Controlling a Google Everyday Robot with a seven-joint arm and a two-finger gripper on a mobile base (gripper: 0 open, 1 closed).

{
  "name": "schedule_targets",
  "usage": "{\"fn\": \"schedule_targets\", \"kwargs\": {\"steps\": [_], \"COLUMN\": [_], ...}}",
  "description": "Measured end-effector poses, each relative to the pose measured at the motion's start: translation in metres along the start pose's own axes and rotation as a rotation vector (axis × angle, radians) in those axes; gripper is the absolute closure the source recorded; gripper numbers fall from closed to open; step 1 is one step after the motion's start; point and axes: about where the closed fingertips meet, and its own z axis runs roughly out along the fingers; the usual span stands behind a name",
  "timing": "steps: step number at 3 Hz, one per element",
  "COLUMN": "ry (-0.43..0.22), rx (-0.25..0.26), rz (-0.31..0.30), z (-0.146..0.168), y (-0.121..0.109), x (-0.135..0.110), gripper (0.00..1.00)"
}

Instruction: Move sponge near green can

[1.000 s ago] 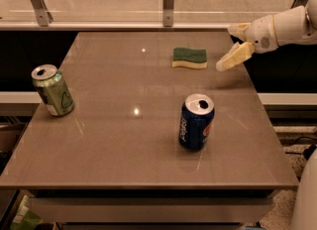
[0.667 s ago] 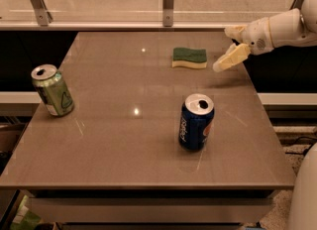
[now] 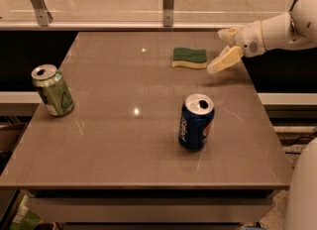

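As the arm (image 3: 275, 28) reaches in level, the end effector (image 3: 222, 48) hangs open, empty, beside the sponge (image 3: 189, 58).

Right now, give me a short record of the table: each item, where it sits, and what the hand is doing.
sponge: lying flat, green side up, far right part of the table
green can: upright, near the left edge
blue can: upright, front, right of centre
hand: open, close beside the sponge on its right, holding nothing
task state: sponge and green can on opposite sides, not yet near
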Motion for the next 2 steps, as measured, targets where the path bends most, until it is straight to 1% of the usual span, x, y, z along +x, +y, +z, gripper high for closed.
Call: {"fn": "schedule_targets", "kwargs": {"steps": [2], "ry": [-0.029], "rx": [-0.018], "rz": [-0.008], "z": [0.024], "y": [0.000], "x": [-0.004], "gripper": [0.00]}}
